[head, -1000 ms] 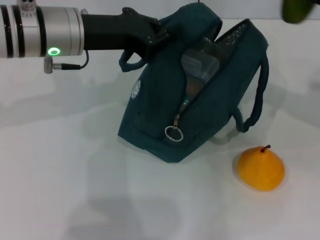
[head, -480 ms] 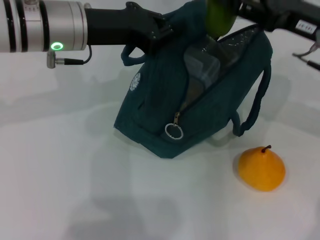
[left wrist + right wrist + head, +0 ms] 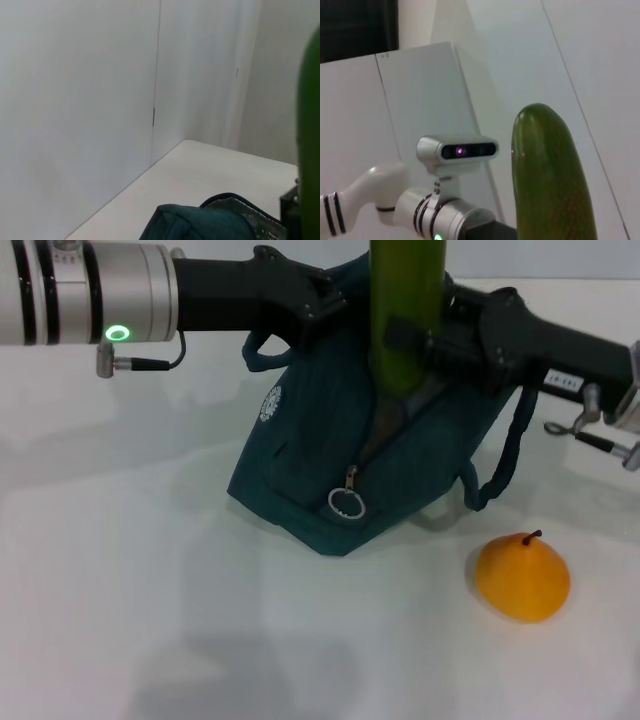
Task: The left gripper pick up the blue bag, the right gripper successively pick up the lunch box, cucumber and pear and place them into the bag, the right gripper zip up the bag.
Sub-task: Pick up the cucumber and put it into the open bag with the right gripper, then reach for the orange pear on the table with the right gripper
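Right gripper (image 3: 425, 340) holds cucumber (image 3: 405, 310) upright in open bag (image 3: 320, 470).

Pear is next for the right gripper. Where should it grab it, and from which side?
Judging by its pose, come straight down from above. The pear sits upright on the table, stem up, clear of the blue bag, with open space around it. Close the fingers across the wide, rounded lower body, not the narrower top near the stem, where they could slip off.
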Controlling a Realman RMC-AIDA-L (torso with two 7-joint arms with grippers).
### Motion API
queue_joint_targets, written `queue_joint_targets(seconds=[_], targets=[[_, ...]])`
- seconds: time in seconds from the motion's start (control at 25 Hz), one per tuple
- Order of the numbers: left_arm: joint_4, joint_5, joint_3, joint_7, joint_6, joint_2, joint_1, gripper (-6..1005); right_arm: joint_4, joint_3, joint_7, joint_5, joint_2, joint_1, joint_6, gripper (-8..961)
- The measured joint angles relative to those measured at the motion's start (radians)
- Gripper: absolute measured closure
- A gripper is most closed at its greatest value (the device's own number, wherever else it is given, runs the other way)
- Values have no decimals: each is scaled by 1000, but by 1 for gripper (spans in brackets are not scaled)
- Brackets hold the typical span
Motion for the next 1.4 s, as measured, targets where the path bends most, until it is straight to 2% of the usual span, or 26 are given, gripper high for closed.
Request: queue_joint_targets(seconds=[0.32, 0.64, 0.84, 1.04, 1.16, 1.4], targets=[[-20, 3, -1, 4, -22, 1, -6, 951, 14, -107, -47, 16, -1, -11, 120, 368], [-29, 4, 1, 6, -25, 3, -13, 951, 20, -198, -129, 130, -1, -40, 106, 366], [-30, 4, -1, 7, -25, 3, -13, 951, -7, -208, -133, 167, -1, -75, 102, 364], [-30, 4, -1, 7, -25, 3, -14, 951, -28, -205, -133, 173, -1, -92, 101, 144], [-30, 11, -2, 7, -25, 4, -14, 951, -63, -200, -137, 182, -4, -129, 77, 120], [-30, 14, -1, 7, -25, 6, -7, 951, -181, -173, -167, 179, -16, -270, -3, 102]])
